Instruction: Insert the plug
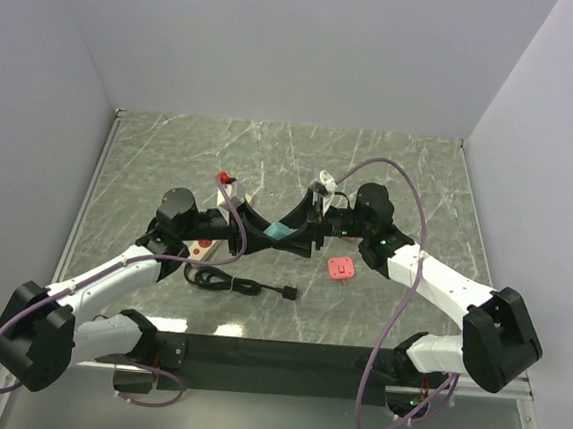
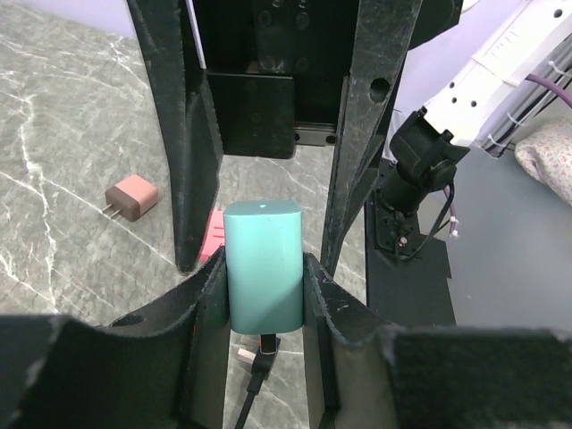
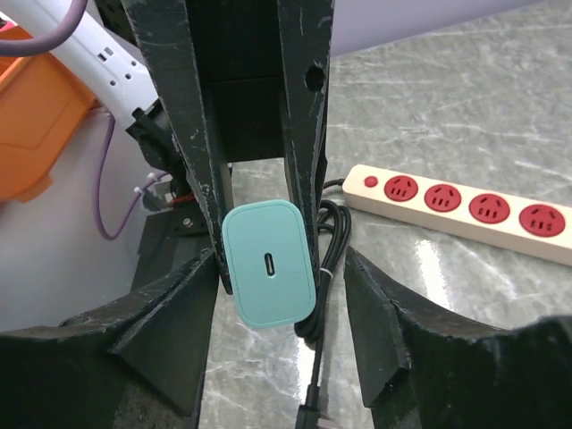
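Observation:
A teal charger block point(image 2: 262, 268) is clamped between the pads of my left gripper point(image 2: 264, 279). In the right wrist view the charger point(image 3: 268, 264) faces me with its USB-C port showing. My right gripper point(image 3: 281, 265) is open, its fingers spread on either side of the charger without touching it. In the top view both grippers, left point(image 1: 265, 233) and right point(image 1: 303, 232), meet above the table's middle with the charger point(image 1: 279, 231) between them. A black cable point(image 1: 235, 284) lies coiled on the table, its plug end point(image 1: 289, 294) free.
A cream power strip with red sockets point(image 3: 465, 210) lies on the table, partly under my left arm point(image 1: 200, 250). A pink adapter point(image 1: 342, 269) lies right of centre and also shows in the left wrist view point(image 2: 132, 197). A small red cable connector sits on my left gripper.

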Motion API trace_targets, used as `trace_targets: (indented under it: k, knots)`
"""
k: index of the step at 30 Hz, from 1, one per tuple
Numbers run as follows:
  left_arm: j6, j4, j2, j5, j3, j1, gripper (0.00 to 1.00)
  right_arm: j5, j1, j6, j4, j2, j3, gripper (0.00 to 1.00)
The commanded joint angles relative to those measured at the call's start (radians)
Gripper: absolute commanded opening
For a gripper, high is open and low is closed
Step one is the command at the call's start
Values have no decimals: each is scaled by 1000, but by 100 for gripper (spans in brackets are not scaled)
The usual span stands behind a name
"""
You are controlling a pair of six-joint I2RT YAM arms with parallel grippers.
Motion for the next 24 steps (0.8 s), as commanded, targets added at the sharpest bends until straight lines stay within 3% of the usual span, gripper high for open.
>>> trace_targets:
  k: [1, 12, 21, 24]
  knots:
    - [19, 31, -14, 30, 31, 0, 1, -14, 7, 14, 80, -14, 32, 64]
    - [36, 14, -30, 38, 28, 0, 1, 12, 7, -25, 19, -87, 25, 61]
    - [24, 34, -44, 44, 20, 0, 1, -25, 7, 5, 48, -40, 26, 56]
    - [19, 40, -44, 51, 17, 0, 1, -28, 8, 17, 73, -35, 17, 47]
